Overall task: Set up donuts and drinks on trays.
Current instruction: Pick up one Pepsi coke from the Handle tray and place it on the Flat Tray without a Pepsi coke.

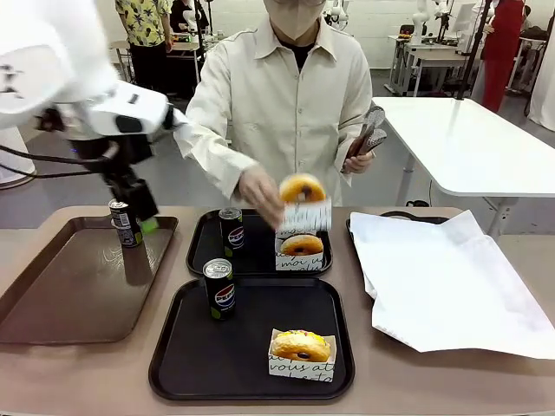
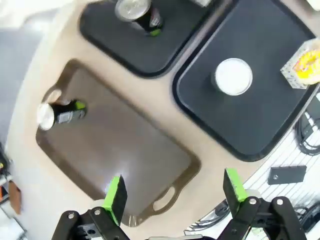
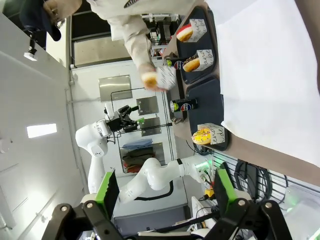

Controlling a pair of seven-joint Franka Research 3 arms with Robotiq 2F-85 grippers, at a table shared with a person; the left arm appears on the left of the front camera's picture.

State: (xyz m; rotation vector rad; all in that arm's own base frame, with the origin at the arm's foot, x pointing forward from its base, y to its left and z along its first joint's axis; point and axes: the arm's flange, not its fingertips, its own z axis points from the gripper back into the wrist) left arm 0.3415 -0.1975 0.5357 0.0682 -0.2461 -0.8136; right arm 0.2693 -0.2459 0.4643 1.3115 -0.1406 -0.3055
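**Donut held above far tray, left gripper open over brown tray**

Front view: near black tray (image 1: 173, 364) with one Pepsi can (image 1: 218, 289) and a yellow-iced donut (image 1: 301, 347) in its paper sleeve. Far black tray (image 1: 198, 251) with a second can (image 1: 231, 230) and a chocolate-iced donut (image 1: 302, 247). Above it, person's hand (image 1: 260, 192) holding a sleeved donut (image 1: 303, 203) in the air. Third can (image 1: 125, 223) upright on the brown tray (image 1: 52, 295), just beside the left gripper (image 1: 139, 212). White paper sheet (image 1: 451, 286) at the right.

Left wrist view, from above: green-padded fingers (image 2: 116, 197) wide apart, holding nothing.

Right wrist view: right gripper (image 3: 162, 192) also spread apart and empty, high and far from the trays; one more red-iced donut (image 3: 184, 32) on the far black tray (image 3: 206, 12).
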